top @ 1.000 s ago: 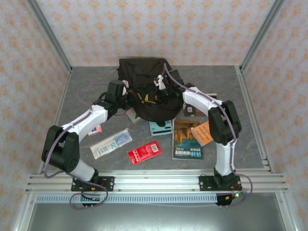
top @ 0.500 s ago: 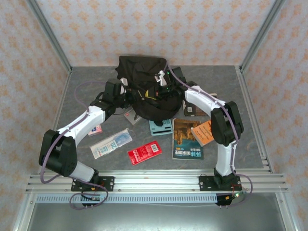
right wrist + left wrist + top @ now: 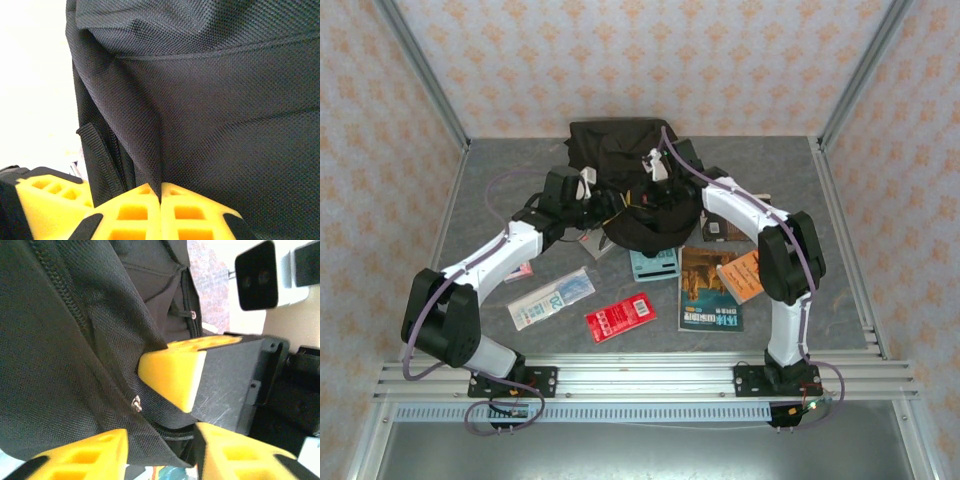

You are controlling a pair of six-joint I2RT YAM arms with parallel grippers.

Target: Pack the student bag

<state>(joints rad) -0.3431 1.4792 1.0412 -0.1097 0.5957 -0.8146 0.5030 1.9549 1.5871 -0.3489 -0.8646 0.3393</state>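
Two claws met at the student bag, which lay at the far middle of the surface, its black fabric slumped toward the arms. The right claw was closed tight, with a fold of the bag's cloth pinched between its yellow fingers. The left claw stood partly open at the bag's left side. Its fingers were apart, and a zippered edge of the bag lay in the gap without being clamped.

The things to pack were spread on the near side of the bag. A teal box sat just beside its near edge, and a book with an orange notebook lay to the right. A red packet and a blue-and-white packet lay nearer and to the left.

The chief risk, as I judged it, was that the bag hung on one pinch alone. If the thin fold slid out of the right claw, the opening would likely sag shut and nothing could go in. The two claws were also very close, so a careless move by the left one might knock the right or snag the zipper edge. A hard pull on the soft cloth could also drag the whole bag over the teal box.
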